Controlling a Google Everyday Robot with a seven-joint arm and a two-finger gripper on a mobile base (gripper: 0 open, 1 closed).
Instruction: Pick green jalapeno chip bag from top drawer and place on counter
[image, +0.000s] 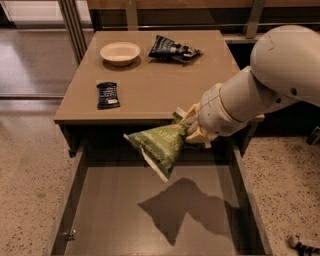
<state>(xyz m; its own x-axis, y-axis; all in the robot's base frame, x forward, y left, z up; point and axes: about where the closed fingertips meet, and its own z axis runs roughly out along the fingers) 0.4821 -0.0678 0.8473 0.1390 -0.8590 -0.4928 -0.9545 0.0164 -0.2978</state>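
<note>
The green jalapeno chip bag (159, 145) hangs in the air above the open top drawer (120, 215), just below the counter's front edge. My gripper (188, 127) is shut on the bag's upper right corner, and the bag droops down and to the left from it. The bag's shadow lies on the drawer's bare bottom. The counter (155, 85) is the tan tabletop behind and above the bag. My white arm reaches in from the right.
On the counter stand a cream bowl (120, 52) at the back left, a dark navy chip bag (172, 49) at the back middle, and a small dark blue snack packet (107, 94) near the left front. Speckled floor lies on both sides of the drawer.
</note>
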